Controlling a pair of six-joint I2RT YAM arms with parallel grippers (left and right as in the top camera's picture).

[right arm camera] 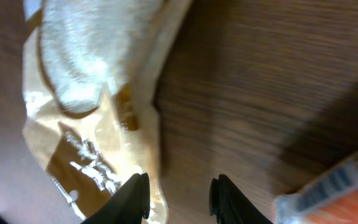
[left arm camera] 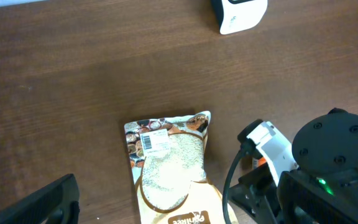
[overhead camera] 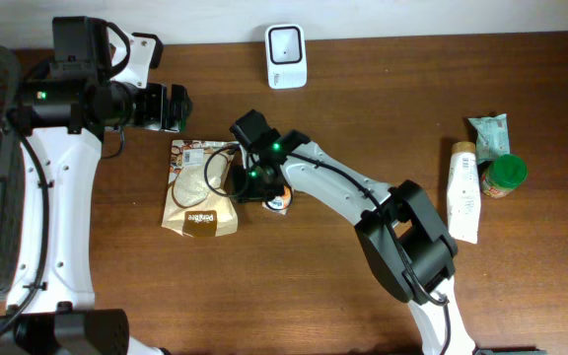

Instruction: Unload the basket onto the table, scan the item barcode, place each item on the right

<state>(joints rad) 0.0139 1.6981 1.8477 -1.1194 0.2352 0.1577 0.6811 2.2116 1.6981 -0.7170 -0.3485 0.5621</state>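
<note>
The pouch (overhead camera: 202,187) lies flat on the tabletop (overhead camera: 116,266), left of centre. My right gripper (right arm camera: 179,190) hangs over its right edge, one finger above the pouch and the other above bare tabletop. A small packet (overhead camera: 280,203) lies just beside it on the right. My left gripper (overhead camera: 178,106) hovers behind the pouch's far left corner. The scanner (overhead camera: 286,55) stands at the far edge, behind and to the right of the pouch. Well apart on the right, a tube (overhead camera: 464,192), a jar (overhead camera: 506,176) and a sachet (overhead camera: 488,131) lie close together.
</note>
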